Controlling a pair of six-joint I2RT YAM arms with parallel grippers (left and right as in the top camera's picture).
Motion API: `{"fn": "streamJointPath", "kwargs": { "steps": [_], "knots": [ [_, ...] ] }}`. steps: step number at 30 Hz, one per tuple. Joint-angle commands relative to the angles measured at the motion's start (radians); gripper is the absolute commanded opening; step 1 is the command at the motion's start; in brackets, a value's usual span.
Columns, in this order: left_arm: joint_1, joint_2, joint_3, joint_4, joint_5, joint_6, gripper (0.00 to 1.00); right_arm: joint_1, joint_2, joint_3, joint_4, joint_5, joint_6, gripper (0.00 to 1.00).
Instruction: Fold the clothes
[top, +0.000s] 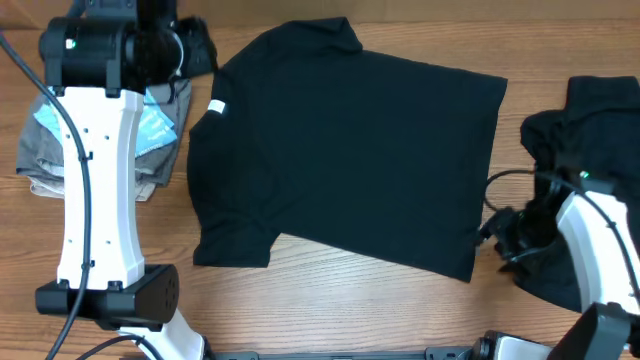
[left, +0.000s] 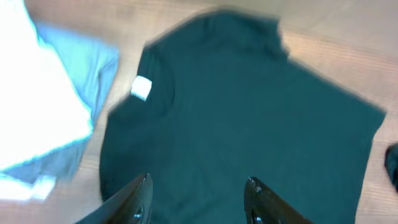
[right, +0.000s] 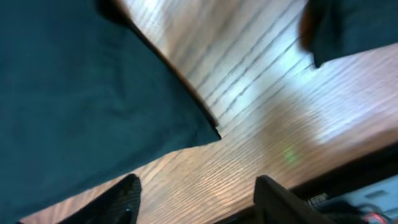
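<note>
Closest in are my own fingers. On my left claw (left: 196, 196) they stand apart with nothing between them, so it is open and empty. It hangs over the neck end of the black shirt (top: 340, 150). My right claw (right: 199, 196) is likewise parted and empty, held over bare table (right: 261, 124) just off the shirt's hem corner.

Just past the fingers comes the shirt itself. It lies spread flat across the middle of the table, collar toward my left side and hem toward my right. Its small white label (top: 216, 108) shows at the neck. One sleeve sticks out on the shirt's near side, the other on its far side. I see no flap laid over anywhere, so I judge that not one fold has been made on it yet.

Beyond the shirt's hem, off to my right, sits a crumpled heap of black clothes (top: 600, 110), apart from the shirt. Beyond the shirt's collar, on my left, a light-blue garment (top: 155, 125) lies on a grey stack (top: 40, 155). These sit just beside the shirt, and I cannot tell whether they touch it.

So I reckon this shirt is only at its start. The spreading is done; the sleeves, the sides and the final doubling are all left. After that comes the heap.
</note>
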Motion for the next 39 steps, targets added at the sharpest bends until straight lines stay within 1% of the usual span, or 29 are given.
{"fn": "streamJointPath", "kwargs": {
  "steps": [1, 4, 6, 8, 10, 15, 19, 24, 28, 34, 36, 38, 39],
  "knots": [
    [-0.002, 0.005, -0.004, -0.084, -0.011, -0.03, 0.51, -0.001, -0.021, -0.071, 0.052, -0.055, 0.078, 0.59],
    [-0.002, 0.005, -0.01, -0.154, -0.012, -0.029, 0.5, 0.013, -0.021, -0.127, 0.082, -0.059, 0.115, 0.58],
    [-0.002, 0.005, -0.014, -0.175, -0.012, -0.029, 0.5, 0.036, -0.021, -0.16, 0.113, -0.076, 0.142, 0.58],
    [-0.002, 0.005, -0.021, -0.177, -0.012, -0.029, 0.5, 0.069, -0.021, -0.184, 0.165, -0.116, 0.156, 0.58],
    [-0.002, 0.005, -0.027, -0.175, -0.011, -0.029, 0.5, 0.109, -0.021, -0.195, 0.212, -0.111, 0.203, 0.58],
    [-0.002, 0.005, -0.073, -0.172, -0.012, -0.029, 0.52, 0.196, -0.02, -0.214, 0.291, -0.066, 0.308, 0.58],
    [-0.002, 0.005, -0.135, -0.151, -0.011, -0.029, 0.52, 0.237, -0.02, -0.227, 0.315, 0.01, 0.376, 0.58],
    [-0.002, 0.005, -0.219, -0.116, -0.011, -0.029, 0.52, 0.24, -0.02, -0.227, 0.303, 0.019, 0.375, 0.59],
    [-0.002, 0.005, -0.273, -0.093, -0.01, -0.029, 0.52, 0.24, -0.02, -0.245, 0.303, 0.045, 0.384, 0.63],
    [-0.002, 0.005, -0.33, -0.067, -0.01, -0.031, 0.51, 0.24, -0.019, -0.281, 0.352, 0.06, 0.394, 0.63],
    [-0.002, 0.005, -0.342, -0.064, -0.01, -0.034, 0.51, 0.239, -0.019, -0.295, 0.389, 0.063, 0.394, 0.61],
    [-0.002, 0.005, -0.348, -0.067, -0.011, -0.033, 0.51, 0.239, -0.019, -0.306, 0.416, 0.062, 0.398, 0.54],
    [-0.002, 0.005, -0.349, -0.069, -0.01, -0.033, 0.5, 0.239, -0.019, -0.308, 0.423, 0.062, 0.397, 0.47]
  ]
}}
